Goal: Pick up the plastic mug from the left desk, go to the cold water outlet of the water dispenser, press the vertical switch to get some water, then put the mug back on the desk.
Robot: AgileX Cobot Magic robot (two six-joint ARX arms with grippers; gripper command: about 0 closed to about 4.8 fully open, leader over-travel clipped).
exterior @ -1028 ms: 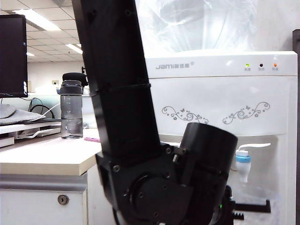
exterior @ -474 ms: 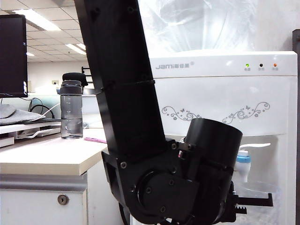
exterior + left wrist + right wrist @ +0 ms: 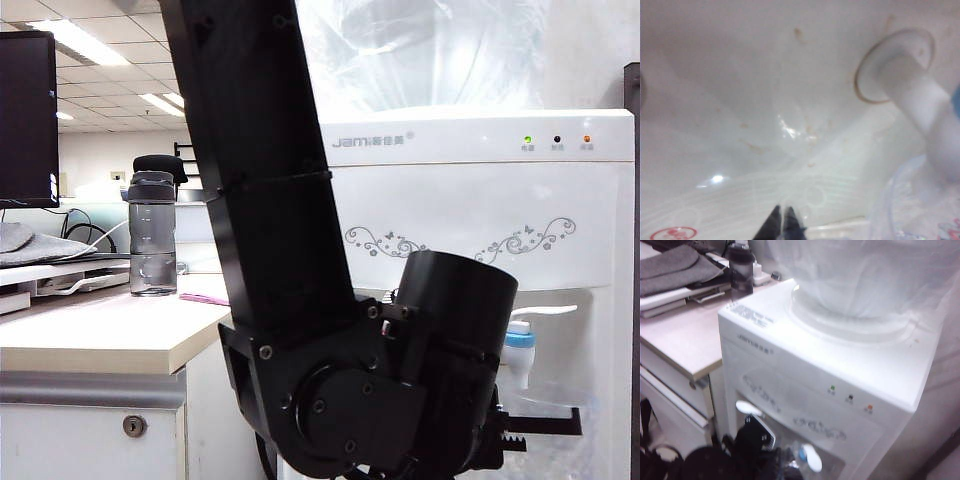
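Mug, crinkled clear plastic, sits under the blue-collared tap at lower right of the boxy white water dispenser. Left gripper is clenched on it; right gripper is out of sight.

black screw-studded left arm, toothed gripper rail.

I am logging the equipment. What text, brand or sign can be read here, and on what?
"jam", then small unreadable characters: grey lettering on the tall white water dispenser.
Tiny captions under its three indicator lights: too small to read.
Red round mark in the left wrist view: blurred, unreadable.
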